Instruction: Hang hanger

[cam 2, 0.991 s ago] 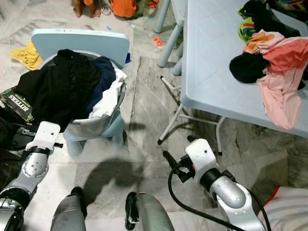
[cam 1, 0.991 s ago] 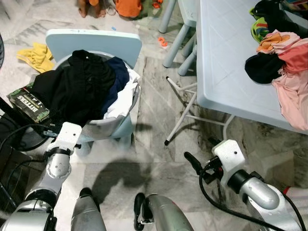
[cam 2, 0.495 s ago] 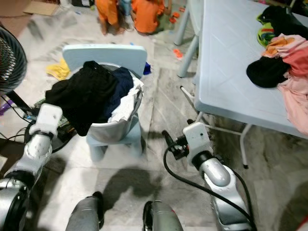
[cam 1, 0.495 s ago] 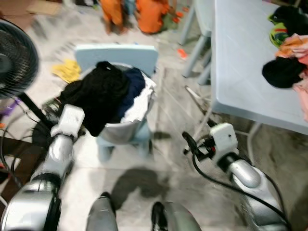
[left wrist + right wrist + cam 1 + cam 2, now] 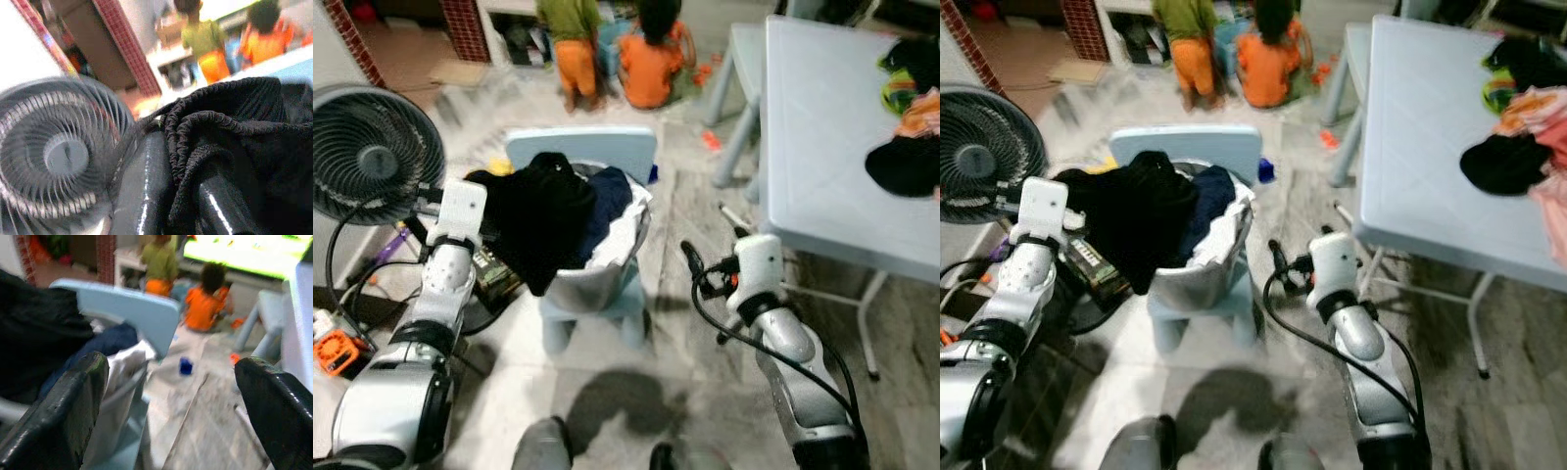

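A grey basket [image 5: 592, 279] heaped with a black garment [image 5: 543, 211] and dark blue and white clothes stands on a light blue chair [image 5: 582, 152] in front of me. My left gripper [image 5: 183, 196] is at the basket's left side, shut on a fold of the black garment, which bunches between its fingers [image 5: 146, 181]. My right gripper [image 5: 690, 262] hangs open to the right of the basket, above the floor, with nothing between its fingers [image 5: 58, 411]. I make out no hanger.
A black fan [image 5: 372, 157] stands at the left, with cables on the floor below it. A light blue table [image 5: 832, 147] carrying a pile of clothes [image 5: 911, 147] is on the right. One person stands and one sits on the floor behind the chair.
The whole picture has shifted as the camera lifted, bringing the fan and the two people into view. Both arms stay beside the basket; the right one now reaches further forward.
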You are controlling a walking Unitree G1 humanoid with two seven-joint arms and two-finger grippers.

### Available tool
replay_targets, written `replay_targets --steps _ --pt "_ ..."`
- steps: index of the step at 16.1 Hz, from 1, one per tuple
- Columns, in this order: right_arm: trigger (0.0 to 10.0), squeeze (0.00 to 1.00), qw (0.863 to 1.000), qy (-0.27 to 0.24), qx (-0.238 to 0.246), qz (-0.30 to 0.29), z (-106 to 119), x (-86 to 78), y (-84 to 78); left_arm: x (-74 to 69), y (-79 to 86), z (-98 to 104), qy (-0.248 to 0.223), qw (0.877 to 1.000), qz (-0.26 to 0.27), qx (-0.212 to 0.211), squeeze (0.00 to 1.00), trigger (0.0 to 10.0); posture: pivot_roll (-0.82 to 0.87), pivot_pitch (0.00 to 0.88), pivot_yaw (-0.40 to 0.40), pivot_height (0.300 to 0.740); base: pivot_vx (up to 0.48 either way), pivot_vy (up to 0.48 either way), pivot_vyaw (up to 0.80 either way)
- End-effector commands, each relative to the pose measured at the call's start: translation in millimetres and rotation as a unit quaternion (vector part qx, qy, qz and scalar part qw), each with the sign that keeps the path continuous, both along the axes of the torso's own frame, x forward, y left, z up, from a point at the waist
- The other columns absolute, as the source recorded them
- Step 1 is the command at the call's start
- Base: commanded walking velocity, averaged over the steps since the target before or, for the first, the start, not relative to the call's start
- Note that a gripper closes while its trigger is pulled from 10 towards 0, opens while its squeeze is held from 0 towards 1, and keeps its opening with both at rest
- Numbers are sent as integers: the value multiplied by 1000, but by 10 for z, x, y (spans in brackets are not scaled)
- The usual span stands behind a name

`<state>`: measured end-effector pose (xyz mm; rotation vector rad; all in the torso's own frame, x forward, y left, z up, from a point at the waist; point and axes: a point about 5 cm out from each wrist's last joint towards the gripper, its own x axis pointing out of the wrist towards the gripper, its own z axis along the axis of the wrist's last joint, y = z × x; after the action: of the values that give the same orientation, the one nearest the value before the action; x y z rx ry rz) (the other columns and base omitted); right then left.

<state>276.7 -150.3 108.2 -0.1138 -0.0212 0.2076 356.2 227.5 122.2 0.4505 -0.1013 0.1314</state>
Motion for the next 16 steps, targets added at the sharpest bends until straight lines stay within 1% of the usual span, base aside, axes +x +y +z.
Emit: replay_targets --steps 1,2,5,6,8,9,10,11,12,13,14,15,16 --pt "10000 0 999 -5 20 -44 -23 60 -74 46 -98 221 -54 998 -28 -5 0 0 77 0 0 740 0 0 0" --pt "10000 0 999 -1 27 -47 -50 84 -60 49 -119 315 -77 997 -29 -9 0 0 87 0 0 740 0 0 0" --pt "10000 0 998 -4 27 -53 -83 137 -34 30 -145 456 -105 994 -31 -17 0 0 99 0 8 740 0 0 0" --pt "10000 0 998 -7 28 -63 -93 167 -39 -5 -155 506 -116 993 -32 -20 0 0 101 0 24 740 0 0 0" --pt "10000 0 997 -11 30 -75 -96 184 -47 -52 -155 483 -113 993 -35 -16 0 0 94 0 58 740 0 0 0" --pt "10000 0 995 -15 32 -88 -102 195 -64 -106 -186 416 -105 993 -45 -14 0 0 87 0 76 740 0 0 0" --pt "10000 0 994 -19 36 -101 -113 222 -73 -170 -261 305 -91 994 -60 -15 0 0 72 0 91 740 0 0 0" --pt "10000 0 993 -21 38 -109 -121 256 -76 -221 -360 208 -71 995 -71 -27 0 0 72 0 86 740 0 0 0" --pt "10000 0 992 -26 46 -116 -113 286 -74 -246 -545 216 -68 992 -92 -43 0 0 81 0 74 740 0 0 0" --pt "10000 0 992 -23 52 -115 -111 314 -58 -237 -691 266 -70 990 -108 -50 0 0 80 0 65 740 0 0 0" --pt "10000 0 993 -20 55 -106 -112 333 -11 -235 -798 319 -75 989 -120 -52 0 0 73 38 57 740 0 0 -519" --pt "10000 0 994 -22 54 -96 -109 329 18 -249 -837 320 -74 988 -121 -55 0 0 69 32 43 740 0 0 -800" --pt "10000 0 994 -25 49 -96 -102 329 6 -273 -879 303 -69 988 -129 -50 0 4314 67 37 37 740 0 0 -800"
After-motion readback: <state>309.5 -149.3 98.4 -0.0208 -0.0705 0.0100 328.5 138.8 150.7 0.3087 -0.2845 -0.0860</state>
